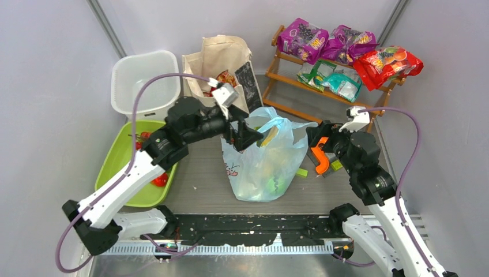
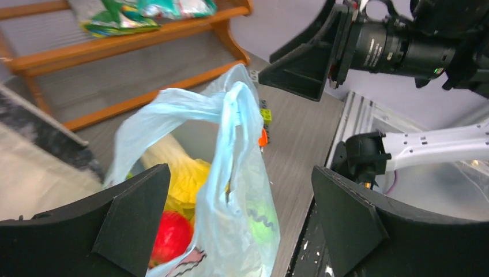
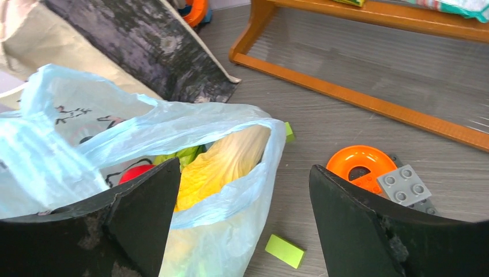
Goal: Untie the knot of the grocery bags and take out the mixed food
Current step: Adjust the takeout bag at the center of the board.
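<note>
The light-blue plastic grocery bag (image 1: pixel 265 158) stands mid-table with its mouth open and its handles (image 2: pixel 236 104) knotted together above it. Inside lie a yellow vegetable (image 3: pixel 225 164), a red fruit (image 2: pixel 170 234) and a green fruit (image 2: pixel 262 222). The cream canvas tote (image 1: pixel 222 60) stands behind it, with an orange snack packet (image 1: pixel 226 78) at its mouth. My left gripper (image 2: pixel 241 173) is open at the bag's left rim, the near side of the bag standing loose between its fingers. My right gripper (image 3: pixel 245 167) is open at the bag's right edge and grips nothing.
A white tub (image 1: pixel 144 81) and a green tray (image 1: pixel 124 161) holding red items sit at the left. A wooden rack (image 1: pixel 288 81) at the back right carries purple (image 1: pixel 303 39), teal (image 1: pixel 340 81) and red (image 1: pixel 387 63) packets. An orange ring (image 3: pixel 360 164), a grey brick (image 3: pixel 403 184) and a green brick (image 3: pixel 284 250) lie right of the bag.
</note>
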